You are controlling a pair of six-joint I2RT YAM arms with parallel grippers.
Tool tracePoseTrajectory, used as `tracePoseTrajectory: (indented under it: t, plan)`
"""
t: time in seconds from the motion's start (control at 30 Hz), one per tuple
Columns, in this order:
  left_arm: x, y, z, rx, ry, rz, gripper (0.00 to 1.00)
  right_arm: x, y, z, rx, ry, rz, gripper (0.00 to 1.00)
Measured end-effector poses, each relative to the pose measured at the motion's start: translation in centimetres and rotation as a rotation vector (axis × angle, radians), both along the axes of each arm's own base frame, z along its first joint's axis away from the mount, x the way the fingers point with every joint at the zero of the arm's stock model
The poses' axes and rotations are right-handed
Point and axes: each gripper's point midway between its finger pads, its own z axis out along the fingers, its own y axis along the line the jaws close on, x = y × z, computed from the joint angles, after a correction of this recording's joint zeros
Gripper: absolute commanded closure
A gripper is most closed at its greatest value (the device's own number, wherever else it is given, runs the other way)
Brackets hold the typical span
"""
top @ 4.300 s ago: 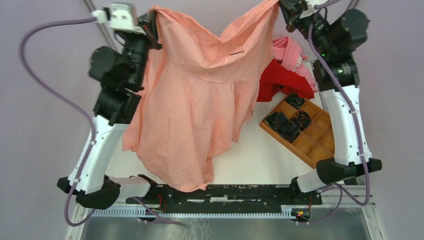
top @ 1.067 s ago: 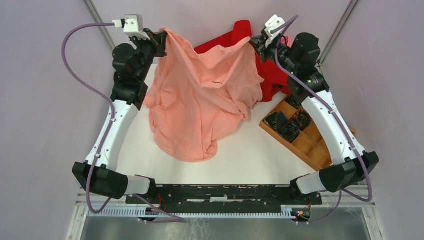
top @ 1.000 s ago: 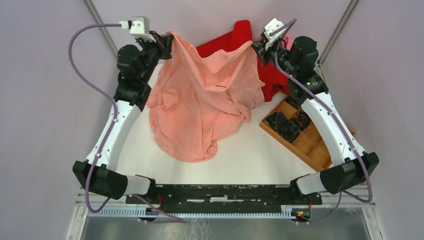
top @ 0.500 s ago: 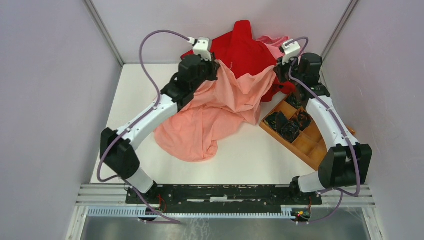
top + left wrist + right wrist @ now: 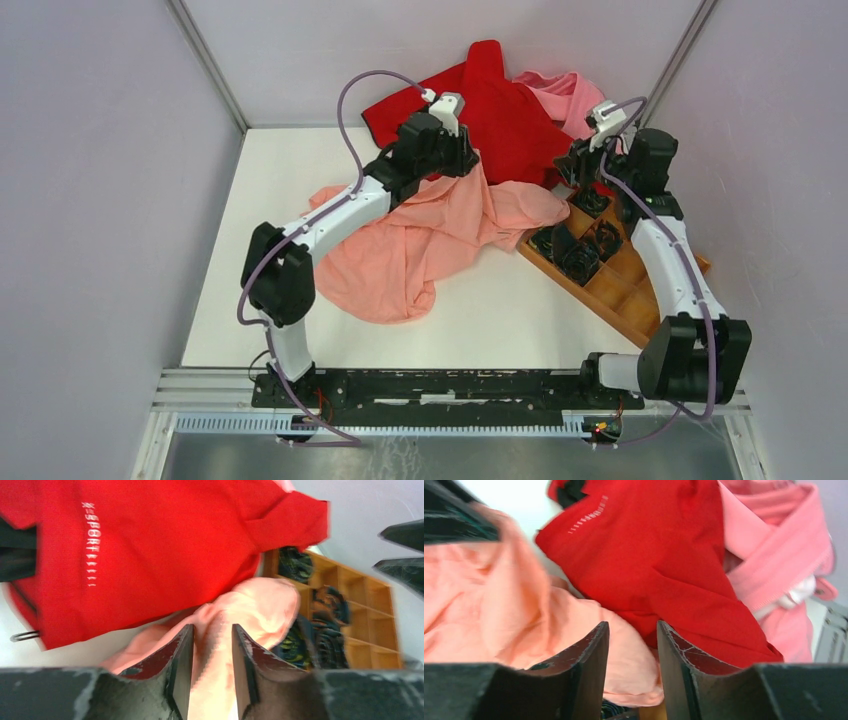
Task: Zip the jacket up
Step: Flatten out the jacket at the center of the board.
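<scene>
Jacket (image 5: 420, 245) lies crumpled on the white table (image 5: 500, 320), just left of the wooden tray (image 5: 645, 300), with one fold reaching the tray's left edge. Left gripper (image 5: 212, 630) hangs over that fold, jaws parted a little, salmon cloth showing through the gap. Right gripper (image 5: 632, 625) hovers near the tray's far corner, jaws parted, holding nothing. Red garment (image 5: 500, 100) and paler pink garment (image 5: 565, 95) lie beyond the tray.

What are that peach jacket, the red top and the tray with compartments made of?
The peach jacket looks like thin, soft matte cloth: it crumples in loose folds. The red top seems a thicker matte knit, perhaps fleece, with white lettering. The tray looks like unpainted wood, honey-brown.
</scene>
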Motion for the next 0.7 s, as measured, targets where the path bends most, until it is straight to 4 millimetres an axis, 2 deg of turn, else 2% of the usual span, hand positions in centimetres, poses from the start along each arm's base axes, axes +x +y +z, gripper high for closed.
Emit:
tracePoseTrajectory:
  t: [0.07,0.2,0.33,0.47,0.6,0.7]
  plan:
    - [-0.8,-1.2,-0.1,-0.025,0.025,-0.076,0.36,-1.3,1.1,0.7,0.02,-0.029,0.066,0.49]
    - [-3.0,-2.4,0.0,-0.039,0.066,-0.205,0.22,-3.8,3.6,1.5,0.077,-0.083,0.211,0.47]
    - [-4.9,-1.7,0.9,-0.007,0.042,-0.271,0.13,-6.2,5.6,0.6,0.166,-0.077,0.333,0.47]
    - [-7.3,1.9,4.1,0.019,-0.048,-0.268,0.11,-7.9,7.3,-0.7,0.245,-0.035,0.415,0.47]
    - [-8.6,8.5,7.6,0.001,-0.157,-0.176,0.11,-9.2,9.5,-0.9,0.281,-0.011,0.492,0.46]
    - [-8.9,14.1,7.7,-0.005,-0.196,-0.055,0.09,-10.6,12.4,-0.7,0.295,0.002,0.57,0.45]
